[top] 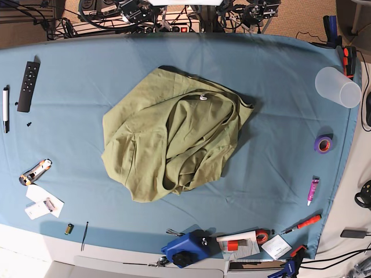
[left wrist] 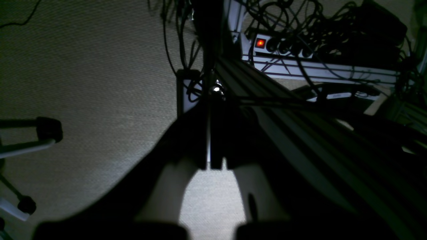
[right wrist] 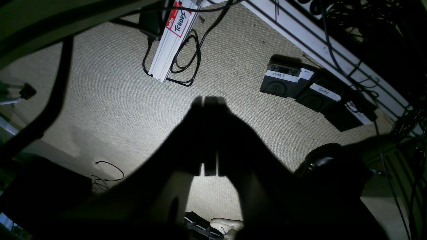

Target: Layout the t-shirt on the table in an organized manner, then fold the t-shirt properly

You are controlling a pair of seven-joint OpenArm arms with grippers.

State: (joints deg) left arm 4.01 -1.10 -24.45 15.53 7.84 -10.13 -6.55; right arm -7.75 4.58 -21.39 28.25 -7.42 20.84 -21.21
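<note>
The olive-green t-shirt (top: 174,139) lies crumpled in a heap at the middle of the light-blue table (top: 278,75), its white neck tag (top: 203,97) facing up near the far side. Neither gripper is over the table. In the left wrist view my left gripper (left wrist: 210,106) is a dark silhouette, shut and empty, hanging over beige carpet. My right gripper (right wrist: 210,100) is likewise shut on nothing, above the floor. Parts of both arms (top: 136,8) show beyond the table's far edge.
On the table's left lie a black remote (top: 29,86), a pen (top: 6,109) and a box cutter (top: 35,171). On the right are a plastic cup (top: 337,87), a purple tape roll (top: 323,143) and a marker (top: 313,191). A blue tool (top: 185,248) and a red screwdriver (top: 304,223) sit at the near edge.
</note>
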